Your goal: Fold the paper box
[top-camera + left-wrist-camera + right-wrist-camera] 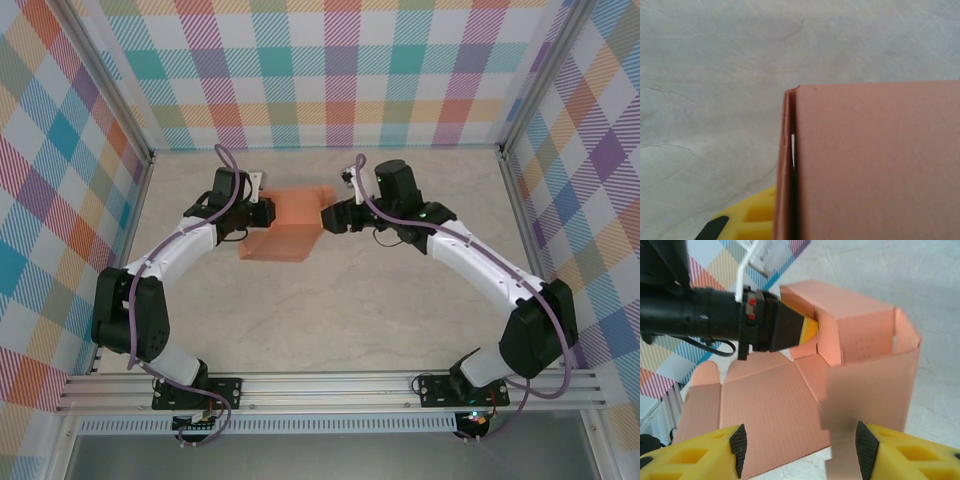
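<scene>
Box (283,228) is sitting half-folded on table (340,310), toward its far side. Left gripper (262,212) is pinching one wall, jaws all but closed on the card. Right gripper (328,217) is hanging open, gripping nothing, with a loose flap lying between its fingers. Risk: right closing off-crease is likely buckling the thin card, or dragging the wall out of left's pinch.

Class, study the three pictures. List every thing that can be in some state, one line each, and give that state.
paper box: half folded, with some walls upright and a wide panel with tabs lying flat; not closed.
left claw: shut on a wall of the paper box.
right claw: open, pads wide apart at the box's right end, gripping nothing.
</scene>
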You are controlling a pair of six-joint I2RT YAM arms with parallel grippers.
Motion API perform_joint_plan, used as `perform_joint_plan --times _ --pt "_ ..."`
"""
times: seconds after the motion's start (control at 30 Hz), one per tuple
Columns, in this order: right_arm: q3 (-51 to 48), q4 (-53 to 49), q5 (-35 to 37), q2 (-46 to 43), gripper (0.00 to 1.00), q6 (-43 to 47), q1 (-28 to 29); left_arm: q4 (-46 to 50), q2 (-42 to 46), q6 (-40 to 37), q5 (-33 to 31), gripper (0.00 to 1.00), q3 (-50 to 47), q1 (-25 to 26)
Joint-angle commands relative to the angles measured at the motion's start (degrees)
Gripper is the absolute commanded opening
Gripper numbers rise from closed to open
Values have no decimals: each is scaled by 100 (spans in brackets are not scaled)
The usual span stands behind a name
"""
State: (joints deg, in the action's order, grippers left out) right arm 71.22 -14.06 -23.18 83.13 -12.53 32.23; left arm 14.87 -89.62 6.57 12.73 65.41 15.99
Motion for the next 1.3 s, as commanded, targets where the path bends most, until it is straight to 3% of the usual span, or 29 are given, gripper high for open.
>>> perform_joint_plan --times 0.0,0.23,0.63,0.87,1.1,1.27 --pt "-126 -62 -582 -622 63 420 -439 -120 204 -98 241 0 -55 4" --pt "-328 -490 -1058 -671 61 600 -1390 -287 261 -119 481 0 -97 1" --pt "201 -427 -2776 492 52 897 -1354 -345 296 -152 722 0 -117 1" --pt "646 -733 -2887 820 54 1329 -1007 -354 295 -123 720 0 -116 5" --pt "856 -678 -2344 1088 50 1368 -768 -362 285 -95 713 0 -125 7" --pt "863 -623 -2101 1135 53 1426 -701 -301 305 -112 710 0 -83 2"
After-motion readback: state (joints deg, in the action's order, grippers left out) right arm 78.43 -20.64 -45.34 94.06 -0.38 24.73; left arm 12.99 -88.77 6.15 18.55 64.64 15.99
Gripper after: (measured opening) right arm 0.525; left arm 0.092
